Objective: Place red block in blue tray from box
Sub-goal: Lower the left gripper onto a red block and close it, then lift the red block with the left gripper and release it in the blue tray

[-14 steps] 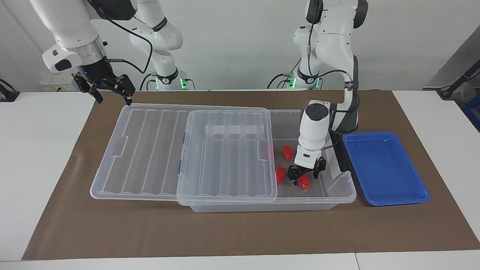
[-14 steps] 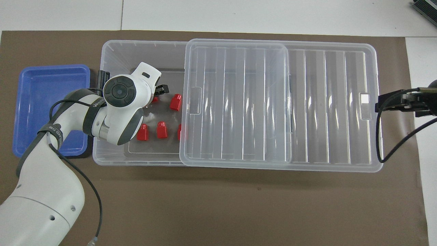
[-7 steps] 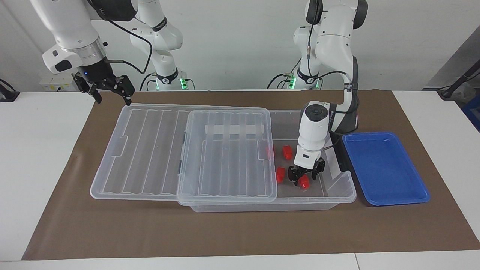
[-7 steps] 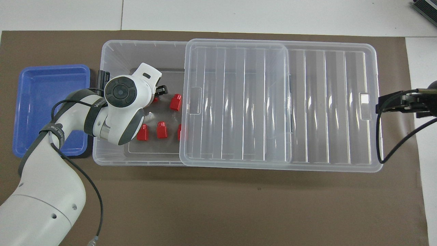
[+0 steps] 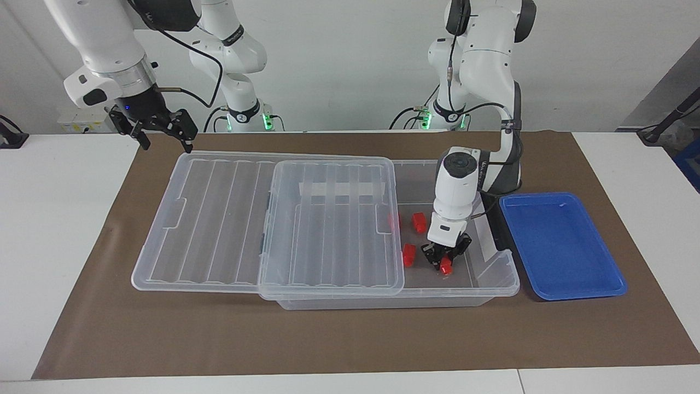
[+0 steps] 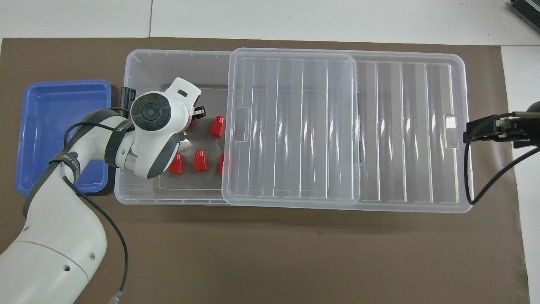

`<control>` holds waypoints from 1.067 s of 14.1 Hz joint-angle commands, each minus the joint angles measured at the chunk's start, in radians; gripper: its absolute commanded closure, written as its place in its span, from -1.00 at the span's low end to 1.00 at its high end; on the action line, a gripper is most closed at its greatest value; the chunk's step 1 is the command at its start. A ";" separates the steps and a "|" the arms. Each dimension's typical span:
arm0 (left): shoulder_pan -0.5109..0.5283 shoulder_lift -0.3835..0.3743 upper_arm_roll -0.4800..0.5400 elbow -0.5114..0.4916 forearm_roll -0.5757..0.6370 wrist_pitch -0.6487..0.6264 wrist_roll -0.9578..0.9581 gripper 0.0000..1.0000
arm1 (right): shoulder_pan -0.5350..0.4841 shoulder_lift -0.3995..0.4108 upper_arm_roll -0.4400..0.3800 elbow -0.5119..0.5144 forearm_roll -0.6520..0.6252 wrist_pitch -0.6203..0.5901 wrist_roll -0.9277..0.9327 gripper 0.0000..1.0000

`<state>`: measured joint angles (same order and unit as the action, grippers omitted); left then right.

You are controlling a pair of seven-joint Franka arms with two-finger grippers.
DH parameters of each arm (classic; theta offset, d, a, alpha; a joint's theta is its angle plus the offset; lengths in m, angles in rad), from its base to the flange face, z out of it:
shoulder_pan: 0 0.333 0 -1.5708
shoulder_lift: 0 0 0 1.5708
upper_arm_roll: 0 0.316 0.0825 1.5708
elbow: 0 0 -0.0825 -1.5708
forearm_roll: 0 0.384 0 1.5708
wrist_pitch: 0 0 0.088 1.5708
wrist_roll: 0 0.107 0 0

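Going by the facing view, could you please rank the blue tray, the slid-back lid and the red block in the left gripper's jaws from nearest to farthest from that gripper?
From the left gripper, down inside the box:
1. Red block, gripped in its jaws.
2. Lid, resting across the box, toward the right arm's end.
3. Blue tray, beside the box, at the left arm's end of the table.

- Left hand is reaching into the box, gripping a red block.
- Right hand is hanging open just past the lid's outer edge.
- Blue tray is sitting beside the box.
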<state>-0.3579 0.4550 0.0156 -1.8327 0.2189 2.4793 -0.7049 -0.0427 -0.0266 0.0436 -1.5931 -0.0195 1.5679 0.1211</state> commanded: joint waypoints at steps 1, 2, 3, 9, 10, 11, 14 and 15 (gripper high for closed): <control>-0.006 0.001 0.000 0.070 0.025 -0.136 0.002 1.00 | -0.006 -0.009 0.007 -0.008 -0.005 -0.016 -0.024 -1.00; -0.006 0.002 -0.002 0.116 0.017 -0.196 0.004 1.00 | -0.006 -0.009 0.007 -0.007 -0.005 -0.032 -0.024 -1.00; -0.006 -0.001 -0.005 0.147 0.011 -0.245 0.002 1.00 | -0.006 -0.009 0.007 -0.007 -0.005 -0.032 -0.024 -1.00; 0.025 -0.146 -0.003 0.182 -0.084 -0.462 0.048 1.00 | -0.006 -0.009 0.009 -0.016 0.003 0.000 -0.028 -0.98; 0.034 -0.159 -0.006 0.216 -0.087 -0.532 0.077 1.00 | -0.006 -0.013 0.005 -0.031 0.003 0.024 -0.043 -0.43; 0.037 -0.163 -0.003 0.260 -0.105 -0.615 0.123 1.00 | -0.006 -0.019 0.004 -0.047 0.004 0.047 -0.057 0.25; 0.054 -0.205 0.018 0.332 -0.138 -0.788 0.232 1.00 | -0.008 -0.052 -0.022 -0.148 0.004 0.179 -0.049 1.00; 0.088 -0.220 0.014 0.334 -0.138 -0.818 0.272 1.00 | -0.009 -0.052 -0.034 -0.165 0.004 0.207 -0.052 1.00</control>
<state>-0.3097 0.2523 0.0312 -1.5152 0.1048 1.7295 -0.5075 -0.0431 -0.0345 0.0289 -1.6731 -0.0194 1.7057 0.0979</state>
